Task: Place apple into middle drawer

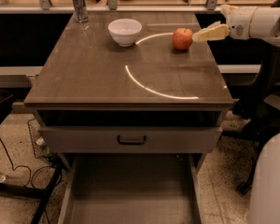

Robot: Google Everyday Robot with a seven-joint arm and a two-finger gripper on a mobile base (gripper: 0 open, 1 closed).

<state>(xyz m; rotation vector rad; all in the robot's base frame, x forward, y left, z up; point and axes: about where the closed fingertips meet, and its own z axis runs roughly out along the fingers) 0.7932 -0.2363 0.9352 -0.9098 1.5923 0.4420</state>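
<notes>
Red-orange apple [182,38] sits just beside the gripper [199,35], whose grip I cannot tell.

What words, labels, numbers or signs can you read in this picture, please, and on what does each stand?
None: no readable text shows.
The apple, white bowl, glass, tabletop, handled drawer front and open middle drawer bear no visible lettering.
The gripper, just right of the apple above the tabletop, and its white arm show no legible marking either.
</notes>
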